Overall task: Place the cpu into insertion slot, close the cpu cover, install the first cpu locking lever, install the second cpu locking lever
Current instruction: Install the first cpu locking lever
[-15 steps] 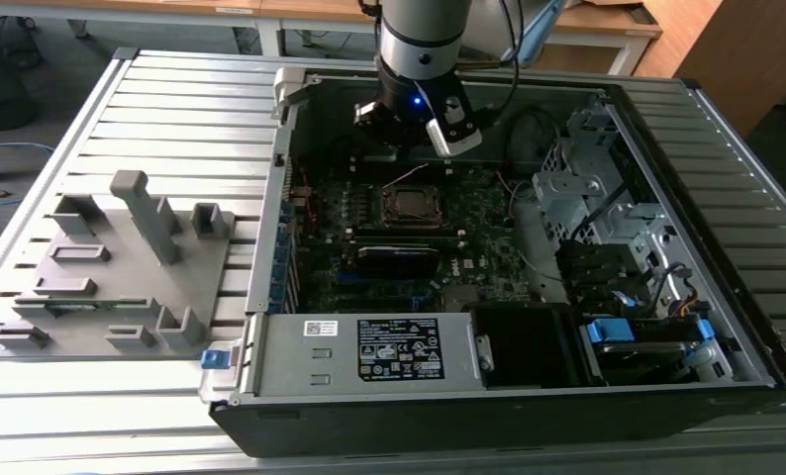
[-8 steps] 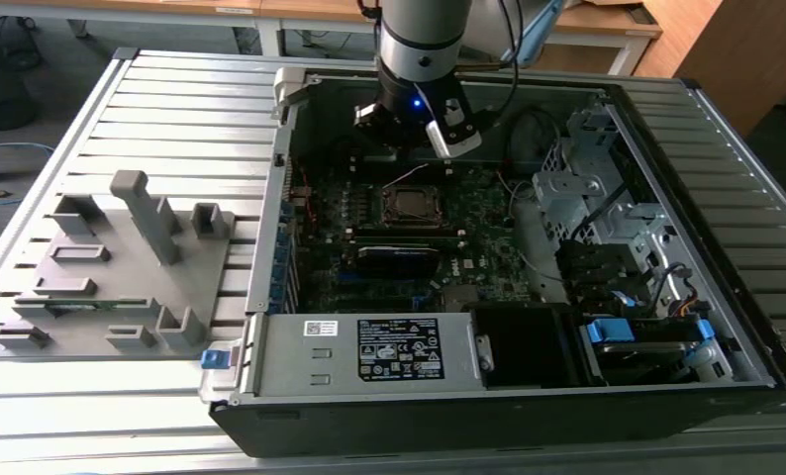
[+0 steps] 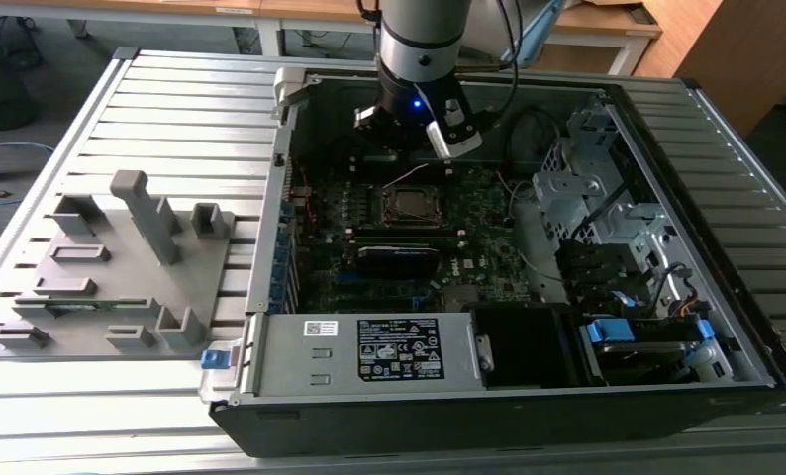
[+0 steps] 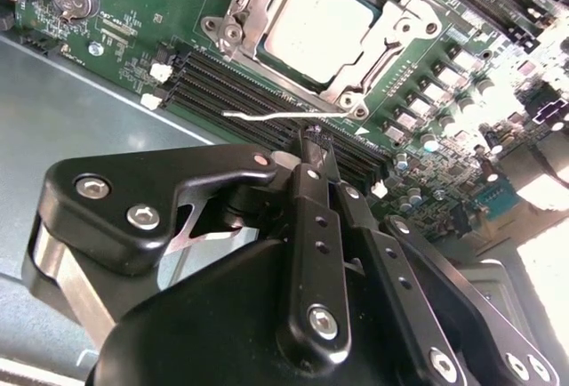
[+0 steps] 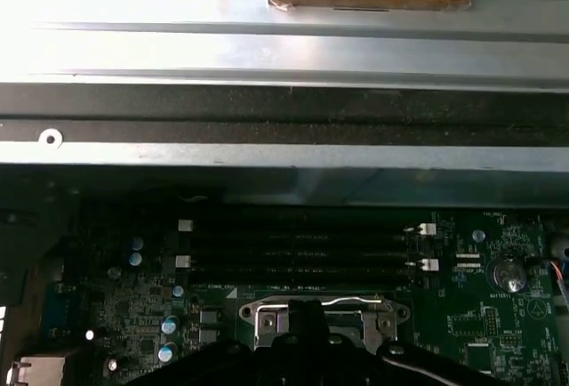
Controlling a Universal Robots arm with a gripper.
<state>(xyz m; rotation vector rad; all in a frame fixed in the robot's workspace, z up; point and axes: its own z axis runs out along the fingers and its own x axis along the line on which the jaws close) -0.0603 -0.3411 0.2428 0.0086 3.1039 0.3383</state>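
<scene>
Our fingers (image 4: 311, 217) are pressed together, tips right up against the thin silver locking lever (image 4: 267, 116). It lies crosswise to them along the insertion slot (image 4: 227, 30) edge nearest the memory slots (image 4: 231, 84), and the wire isn't actually pinched. Just past it the cpu (image 4: 320, 26), pale dull metal top, sits flat in the slot, and the cpu cover (image 4: 382, 44) looks down around it, mid-motherboard (image 4: 107, 12).

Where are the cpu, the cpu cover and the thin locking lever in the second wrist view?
the cpu (image 4: 318, 26): second wrist view, middle of its pale metal top.
the cpu cover (image 4: 258, 12): second wrist view, one side strip of the silver frame.
the locking lever (image 4: 267, 116): second wrist view, its thin straight wire.
</scene>
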